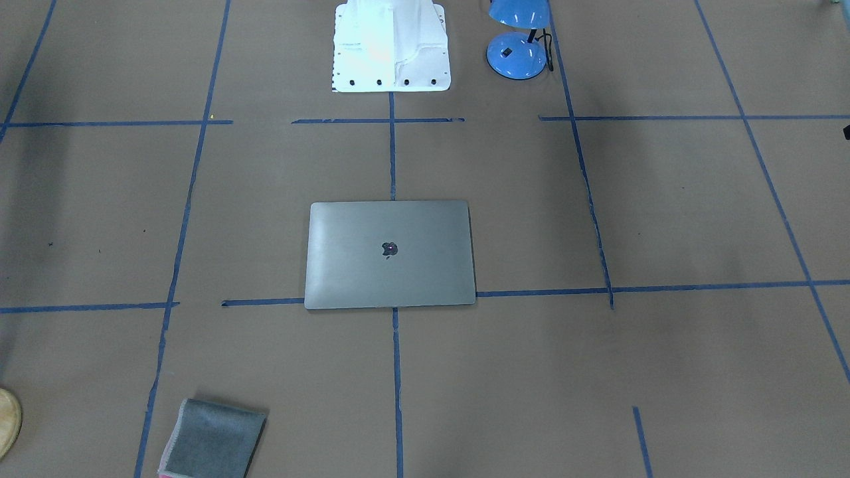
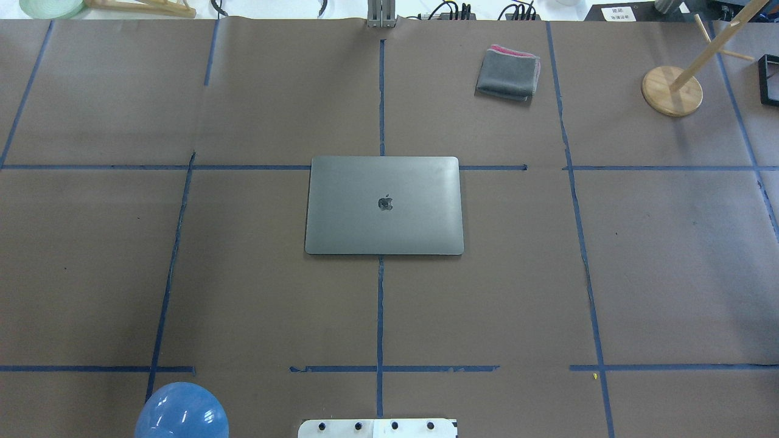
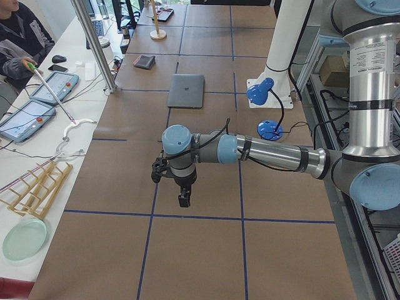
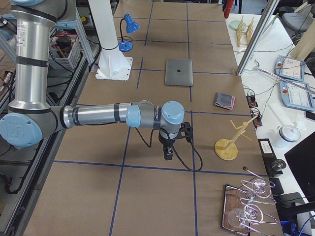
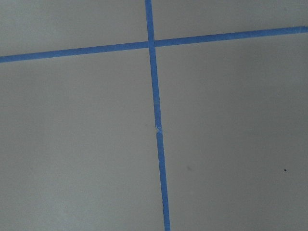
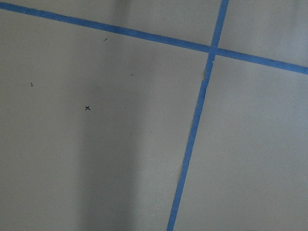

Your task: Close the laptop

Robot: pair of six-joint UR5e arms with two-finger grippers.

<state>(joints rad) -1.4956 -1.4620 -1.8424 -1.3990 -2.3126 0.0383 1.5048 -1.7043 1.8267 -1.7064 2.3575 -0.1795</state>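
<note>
The grey laptop (image 1: 390,254) lies flat on the middle of the table with its lid down and the dark logo facing up. It also shows in the overhead view (image 2: 384,205) and in both side views (image 3: 187,90) (image 4: 178,72). My left gripper (image 3: 184,200) hangs over bare table far from the laptop, and shows only in the left side view. My right gripper (image 4: 168,153) hangs over bare table at the other end, and shows only in the right side view. I cannot tell whether either is open or shut. Both wrist views show only brown table and blue tape.
A folded grey cloth (image 2: 509,73) lies at the far right. A blue desk lamp (image 2: 181,412) stands near the robot base (image 1: 392,46) on my left. A wooden stand (image 2: 671,90) is at the far right. A tray of glassware (image 4: 248,209) sits at the right end.
</note>
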